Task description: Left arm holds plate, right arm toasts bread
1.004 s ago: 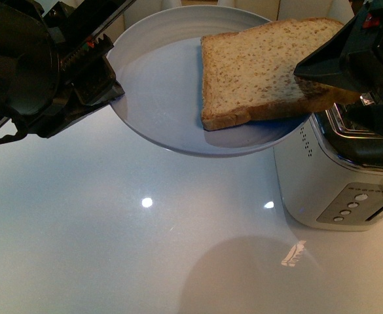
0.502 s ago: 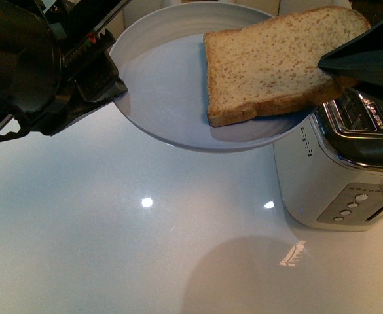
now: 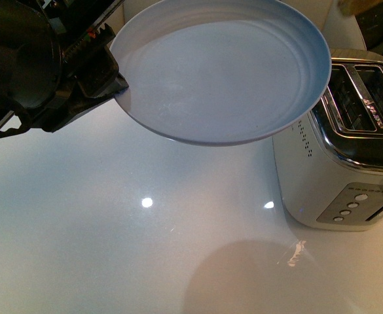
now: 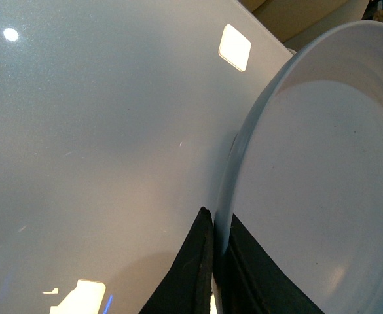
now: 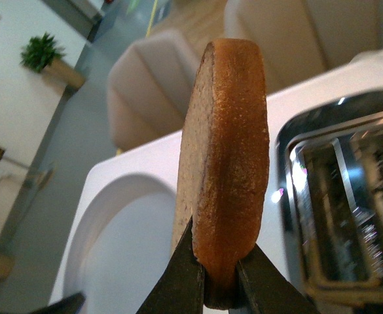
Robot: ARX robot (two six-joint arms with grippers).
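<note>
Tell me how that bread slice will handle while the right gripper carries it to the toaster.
The bread sticks straight out from the right gripper, pinched at one edge, without drooping, so it is probably fairly stiff and light. Its surface looks porous, so a hard squeeze could dent or tear it.

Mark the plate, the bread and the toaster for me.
plate (image 3: 224, 72): front view, bare centre.
bread (image 5: 229, 163): right wrist view, crust edge facing the camera.
toaster (image 3: 309, 183): front view, white side wall.
</note>
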